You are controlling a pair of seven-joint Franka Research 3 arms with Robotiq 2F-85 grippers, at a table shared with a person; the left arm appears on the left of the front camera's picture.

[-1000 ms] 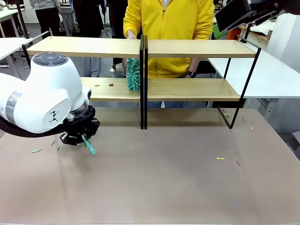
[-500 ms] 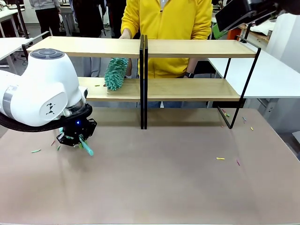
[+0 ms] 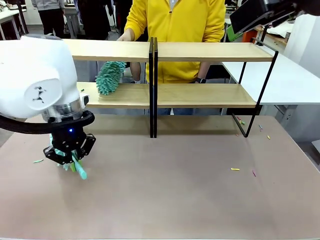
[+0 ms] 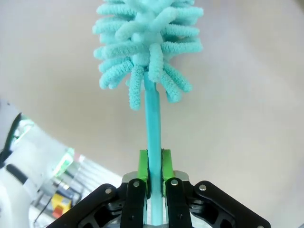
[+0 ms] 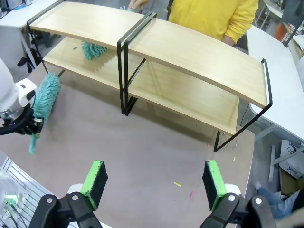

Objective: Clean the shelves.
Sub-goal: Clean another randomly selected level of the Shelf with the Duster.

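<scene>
Since a moment ago our left hand [image 3: 67, 159] has swung further left and nearer the camera, shut on the handle of a teal duster [image 4: 147, 57] low over the worktop [image 3: 175, 200]. The person's duster [image 3: 109, 76] has slid left along the lower left board. The shelves [image 3: 154, 95] stand across the far side of the worktop, with the person [image 3: 175, 30] just behind them. Coloured scraps [image 3: 235, 169] lie scattered right of centre. Our right hand [image 5: 154, 183] hangs wide open and empty, high above the worktop.
</scene>
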